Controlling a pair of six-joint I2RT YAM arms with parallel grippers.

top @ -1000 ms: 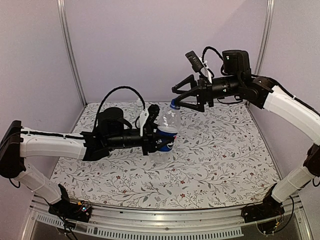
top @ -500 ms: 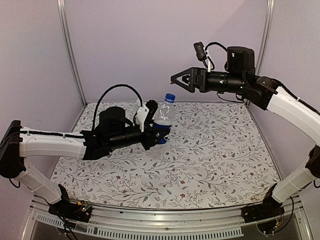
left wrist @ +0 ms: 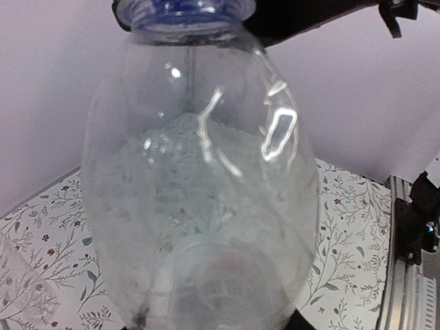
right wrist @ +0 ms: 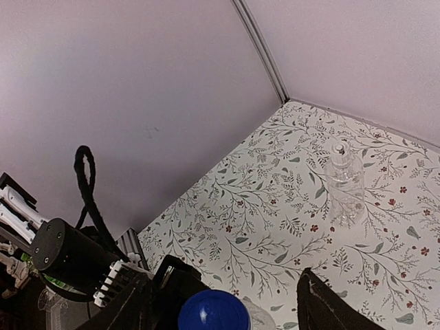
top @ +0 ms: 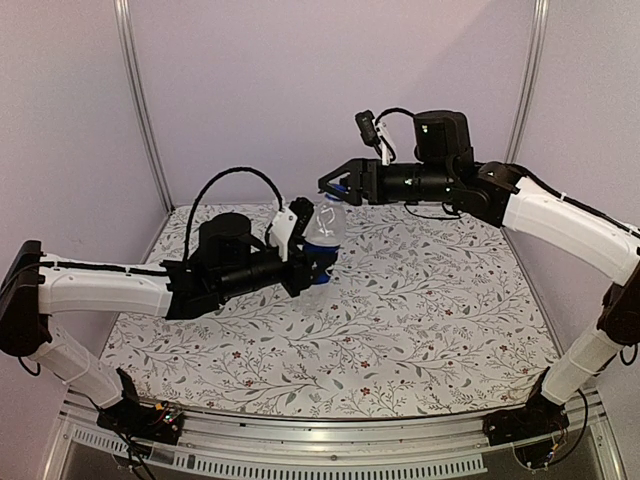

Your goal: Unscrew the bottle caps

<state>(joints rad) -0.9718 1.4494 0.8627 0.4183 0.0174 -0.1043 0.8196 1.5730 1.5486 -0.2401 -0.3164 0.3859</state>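
Clear plastic, the Pepsi bottle (top: 322, 238) is held tilted, clamped round its label by the left gripper (top: 305, 266). Its blue cap (right wrist: 214, 311) sits between the right gripper's (top: 336, 187) spread fingers, not yet pinched. Closing off-centre could skid off the cap or spin the slick bottle in the left grip. Farther back, the plain bottle (right wrist: 344, 180) stands uncapped on the table (right wrist: 275, 227).

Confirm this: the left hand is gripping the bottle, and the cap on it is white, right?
No. The left hand grips the bottle, but its cap is blue, not white; the right wrist view shows it.
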